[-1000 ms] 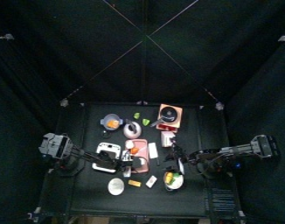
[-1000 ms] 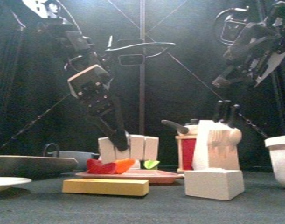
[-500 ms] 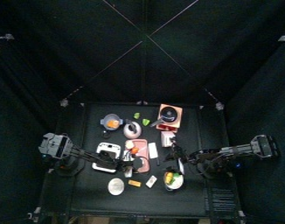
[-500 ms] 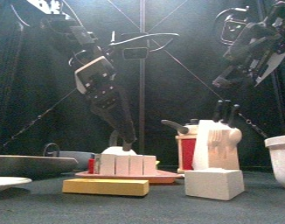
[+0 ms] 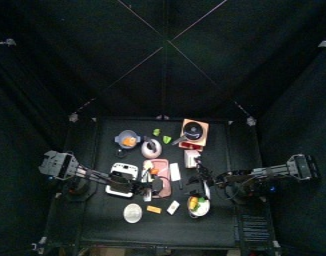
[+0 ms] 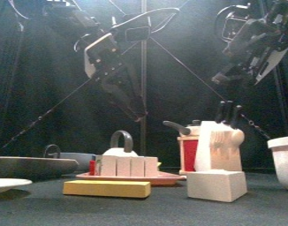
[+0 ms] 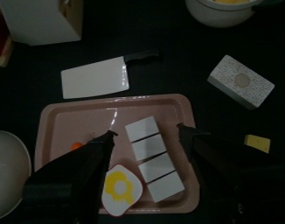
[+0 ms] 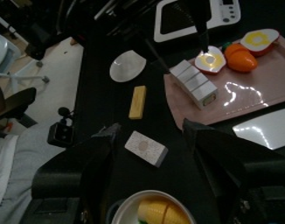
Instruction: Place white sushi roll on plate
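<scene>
I saw the white roll (image 7: 153, 158) lying on the pink plate (image 7: 63, 122), next to an egg piece (image 7: 118, 187). My left end effector (image 7: 142, 136) hung above it, jaws spread and empty. The right end effector (image 8: 151, 133) hovered spread over the surface (image 8: 104, 122), apart from the plate.

Both arms are black and jointed, with glossy housings and thin black cables looping alongside; each tool (image 7: 145, 144) (image 8: 152, 140) ends in two broad matte black jaws.
</scene>
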`<state>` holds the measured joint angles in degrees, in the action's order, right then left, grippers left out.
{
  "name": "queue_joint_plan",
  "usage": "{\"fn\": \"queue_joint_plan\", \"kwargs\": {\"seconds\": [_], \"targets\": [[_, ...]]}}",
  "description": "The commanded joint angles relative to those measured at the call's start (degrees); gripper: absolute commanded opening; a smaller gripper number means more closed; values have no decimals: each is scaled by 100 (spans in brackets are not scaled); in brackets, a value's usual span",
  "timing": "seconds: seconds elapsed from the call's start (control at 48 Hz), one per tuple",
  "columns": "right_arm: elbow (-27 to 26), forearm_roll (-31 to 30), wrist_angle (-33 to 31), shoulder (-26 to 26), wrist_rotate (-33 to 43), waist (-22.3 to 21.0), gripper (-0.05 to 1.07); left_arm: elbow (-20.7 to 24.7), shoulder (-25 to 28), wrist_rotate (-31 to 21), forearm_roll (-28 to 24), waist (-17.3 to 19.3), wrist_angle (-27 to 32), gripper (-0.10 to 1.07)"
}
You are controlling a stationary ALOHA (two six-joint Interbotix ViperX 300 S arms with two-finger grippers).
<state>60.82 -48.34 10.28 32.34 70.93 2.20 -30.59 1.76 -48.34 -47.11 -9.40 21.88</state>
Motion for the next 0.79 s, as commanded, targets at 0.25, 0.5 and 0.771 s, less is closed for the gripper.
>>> {"fn": "queue_joint_plan", "kwargs": {"seconds": [0.25, 0.5, 0.771], "targets": [[-562, 202, 35, -255, -9, -79, 91, -176, -431, -18, -53, 18, 79, 93], [-809, -79, -35, -176, -9, -272, 91, -492, -519, -35, -18, 9, 44, 93], [-738, -176, -26, -141, 0, -281, 91, -580, -571, -35, 185, 18, 211, 93]]}}
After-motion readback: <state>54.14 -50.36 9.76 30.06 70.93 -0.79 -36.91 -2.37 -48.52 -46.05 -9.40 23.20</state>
